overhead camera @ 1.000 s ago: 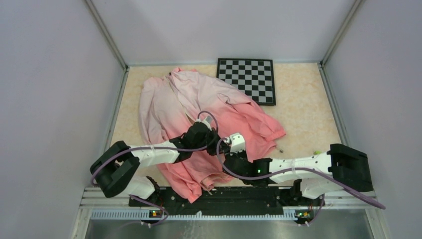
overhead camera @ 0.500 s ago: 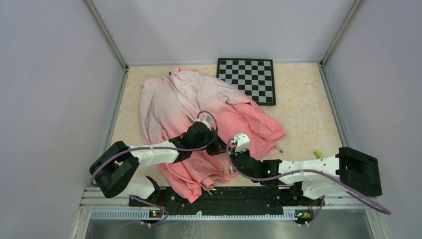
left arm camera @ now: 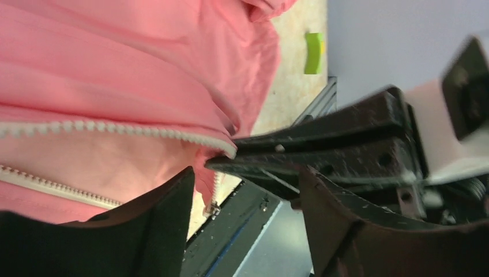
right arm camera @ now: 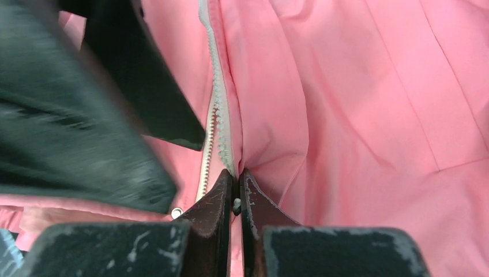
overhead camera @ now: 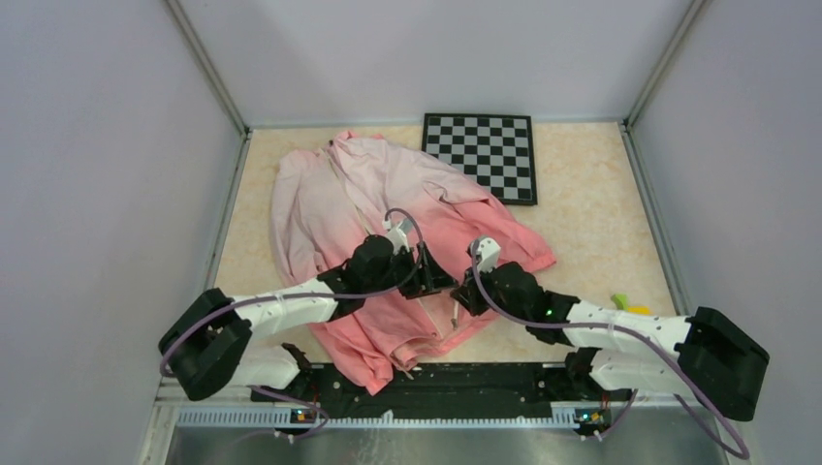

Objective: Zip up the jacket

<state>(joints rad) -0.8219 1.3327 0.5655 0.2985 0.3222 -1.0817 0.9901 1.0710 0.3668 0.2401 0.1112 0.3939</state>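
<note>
The jacket (overhead camera: 368,194) lies spread on the table, pale pink at the collar and coral at the hem. Its white zipper (right arm camera: 217,115) runs up from my right gripper (right arm camera: 236,183), which is shut on the zipper edge of the jacket near the hem. In the top view the right gripper (overhead camera: 463,289) sits over the coral lower front. My left gripper (overhead camera: 429,279) is just left of it, open, its fingers (left arm camera: 155,225) standing wide apart with nothing between them. The zipper teeth (left arm camera: 115,128) carry on below the right gripper's black fingers (left arm camera: 323,151).
A checkerboard (overhead camera: 482,155) lies at the back of the table, touching the jacket's sleeve. A small green and yellow object (overhead camera: 620,302) sits near the right arm. Grey walls enclose the table on three sides. A metal rail (overhead camera: 417,383) runs along the near edge.
The right gripper closed on the jacket's zipper edge and shifted slightly away. The left gripper then opened and let go of the fabric.
</note>
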